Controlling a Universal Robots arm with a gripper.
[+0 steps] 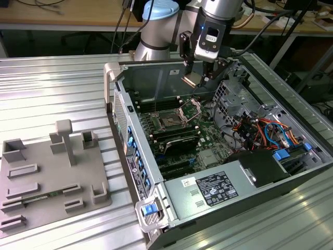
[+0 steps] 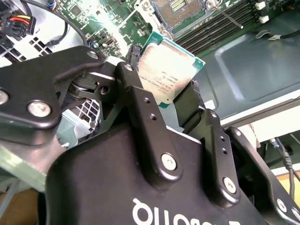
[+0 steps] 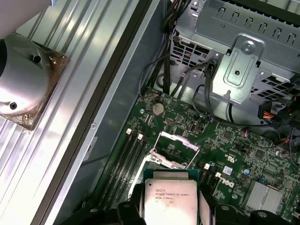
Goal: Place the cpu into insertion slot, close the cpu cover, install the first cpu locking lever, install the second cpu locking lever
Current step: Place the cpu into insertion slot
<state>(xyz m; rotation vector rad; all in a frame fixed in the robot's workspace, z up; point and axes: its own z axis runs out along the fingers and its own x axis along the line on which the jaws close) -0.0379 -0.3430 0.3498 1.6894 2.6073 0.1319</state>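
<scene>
Closest thing in both wrist views is the black two-finger gripper, and it's clamped down on the cpu, a small flat square chip with a silver-grey metal top and a green edge. One black finger presses each of two opposite sides, with the metal top facing the cameras.

In the exterior view the gripper hangs inside the open grey metal computer case, holding the cpu up in the air at a bit of a tilt. It's well clear of the board, not touching anything.

Below it sits the green motherboard. The insertion slot, a small dark square socket with a silvery rim, lies uncovered. The cpu cover, a thin silvery frame with a cut-out centre, is swung up on its hinge just beside the slot. Long black memory slots run along both sides of it.

Further out in the case there's a grey power supply box with a black label and a bundle of orange and blue cables. The case sits on a ribbed metal desk, with a grey plastic fixture tray off at the exterior view's left. The arm's pale blue and grey base joint stands behind the case.
</scene>
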